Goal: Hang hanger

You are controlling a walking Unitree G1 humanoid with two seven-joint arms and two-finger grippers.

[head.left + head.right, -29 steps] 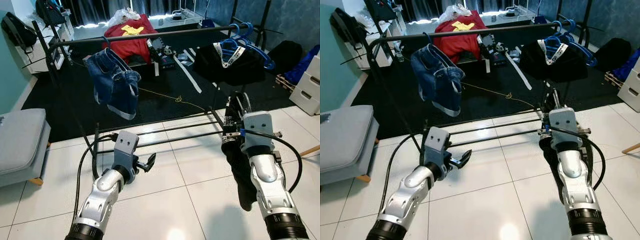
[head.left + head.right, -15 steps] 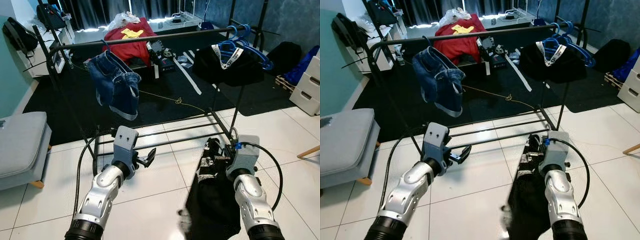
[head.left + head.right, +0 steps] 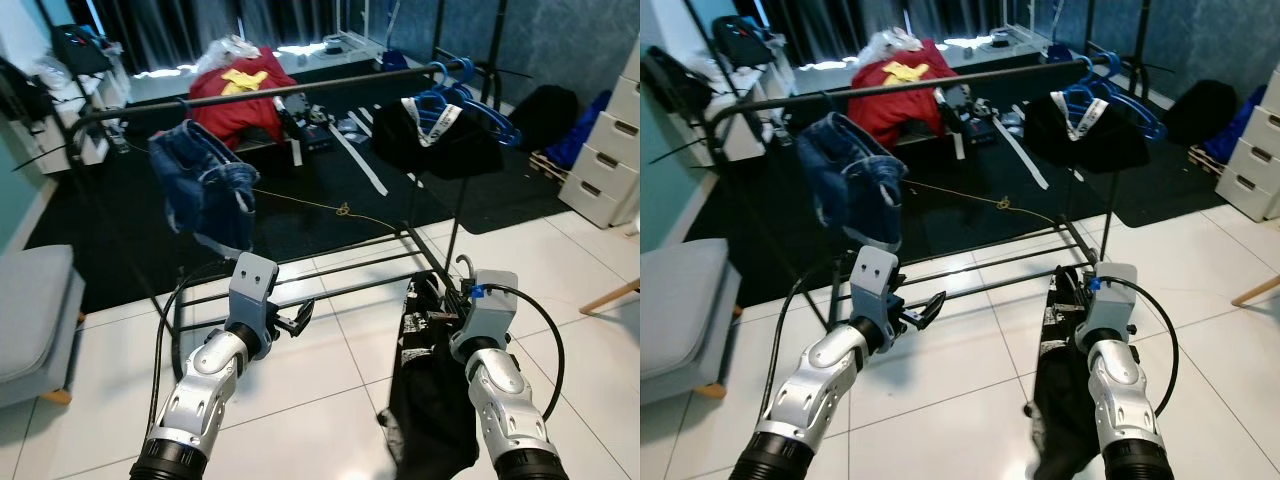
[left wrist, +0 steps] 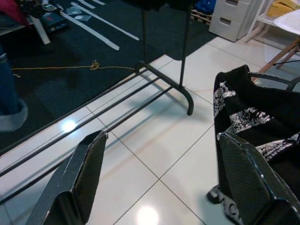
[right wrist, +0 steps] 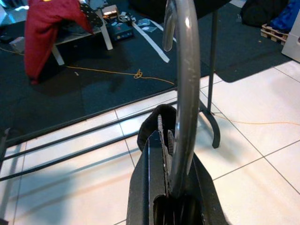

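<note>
Right gripper (image 5: 171, 187) has dropped low since a second ago, fingers pinching the hanger (image 5: 180, 93) with its black garment (image 3: 435, 390) well below the rail (image 3: 260, 95); left gripper (image 4: 159, 178) spread, idle; hanging cloth may snag on lifting.

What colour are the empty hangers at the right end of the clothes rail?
Blue. The empty hangers show best in the left eye view.

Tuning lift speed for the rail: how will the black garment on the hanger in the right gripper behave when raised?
Likely floppy: the black garment droops in loose folds below the right gripper. It will probably sway when lifted. The hanger hook looks rigid, with the jaws shut on it, so it should stay put.
</note>
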